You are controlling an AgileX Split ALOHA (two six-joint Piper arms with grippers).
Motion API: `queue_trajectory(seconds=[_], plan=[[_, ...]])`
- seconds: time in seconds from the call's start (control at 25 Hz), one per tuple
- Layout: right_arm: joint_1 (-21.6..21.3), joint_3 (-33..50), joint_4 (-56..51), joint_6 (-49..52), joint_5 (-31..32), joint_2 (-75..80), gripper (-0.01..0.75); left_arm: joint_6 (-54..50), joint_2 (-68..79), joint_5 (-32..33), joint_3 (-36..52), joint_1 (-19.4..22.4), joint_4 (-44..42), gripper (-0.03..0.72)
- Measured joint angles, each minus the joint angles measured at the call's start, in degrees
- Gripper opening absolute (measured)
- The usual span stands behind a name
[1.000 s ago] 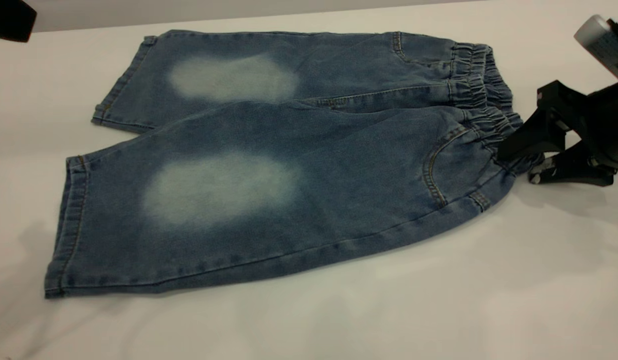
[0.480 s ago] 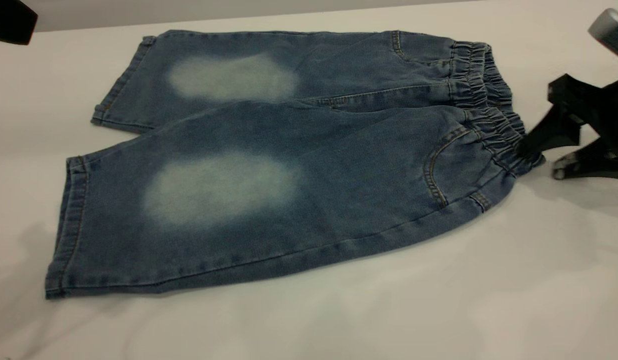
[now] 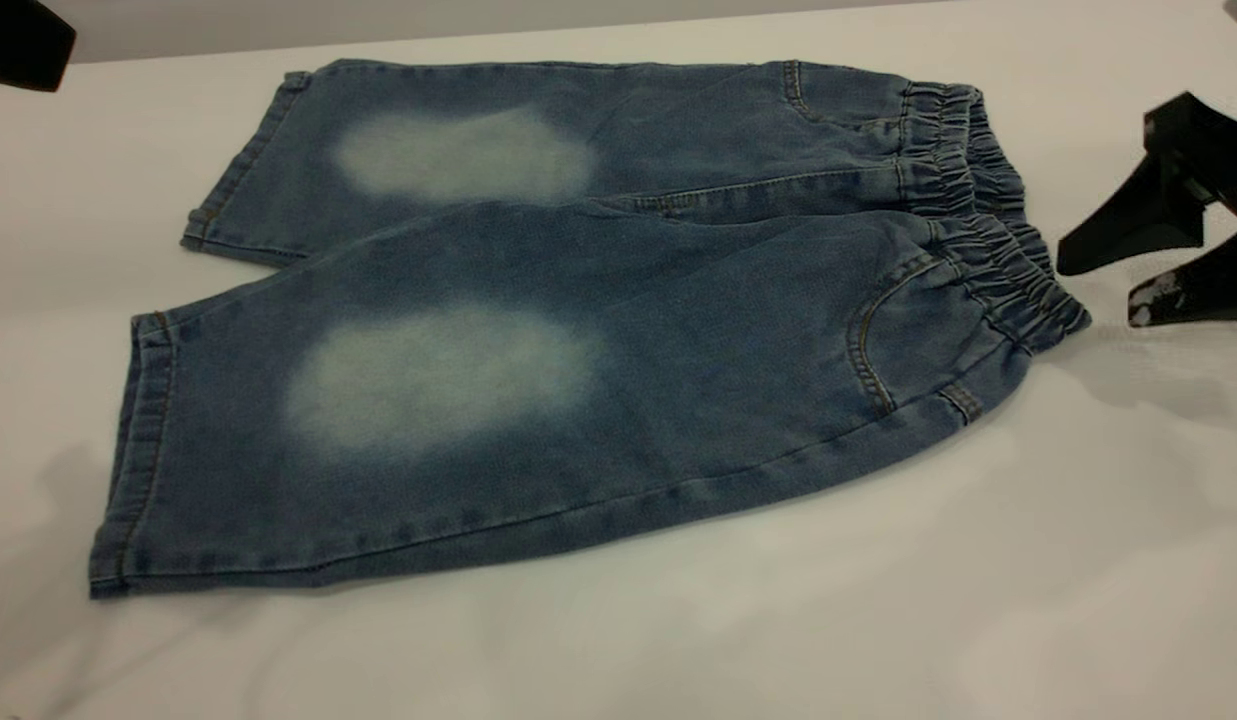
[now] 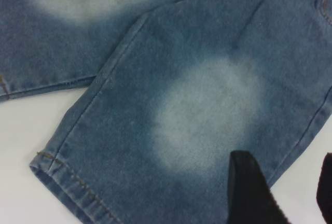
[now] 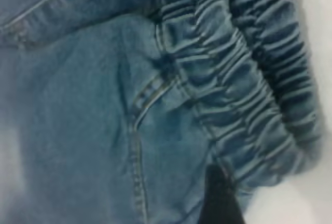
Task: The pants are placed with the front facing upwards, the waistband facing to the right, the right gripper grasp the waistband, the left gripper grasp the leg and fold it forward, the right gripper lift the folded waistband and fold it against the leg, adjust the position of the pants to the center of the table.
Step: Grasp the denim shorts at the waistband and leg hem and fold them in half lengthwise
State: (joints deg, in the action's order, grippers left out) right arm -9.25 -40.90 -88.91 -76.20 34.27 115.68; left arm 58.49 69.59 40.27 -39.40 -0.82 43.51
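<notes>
The pants [image 3: 578, 330] are blue, like washed jeans. Each leg has a big pale, whitish oval patch in the middle. Thin tan stitching runs along the seams and the pocket curve. The waistband [image 3: 988, 230], at the right end of the pants, is darker blue with crinkly lines. The table [image 3: 878, 620] under the pants is plain white. Right of the waistband, the right gripper [image 3: 1098, 285] is black, with a scuffed white spot on one tip.
</notes>
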Motion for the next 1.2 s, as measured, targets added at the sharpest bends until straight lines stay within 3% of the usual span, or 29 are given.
queue_trajectory(seconds=[0.84, 1.2], plan=[[0.0, -0.32, -7.75, -8.83, 0.44, 5.74, 0.406, -0.04, 0.0, 2.68, 0.0, 0.0, 0.0, 0.306], [0.03, -2.85, -8.73, -10.08, 4.62, 8.52, 0.406, -0.04, 0.0, 2.76, 0.0, 0.0, 0.0, 0.306]])
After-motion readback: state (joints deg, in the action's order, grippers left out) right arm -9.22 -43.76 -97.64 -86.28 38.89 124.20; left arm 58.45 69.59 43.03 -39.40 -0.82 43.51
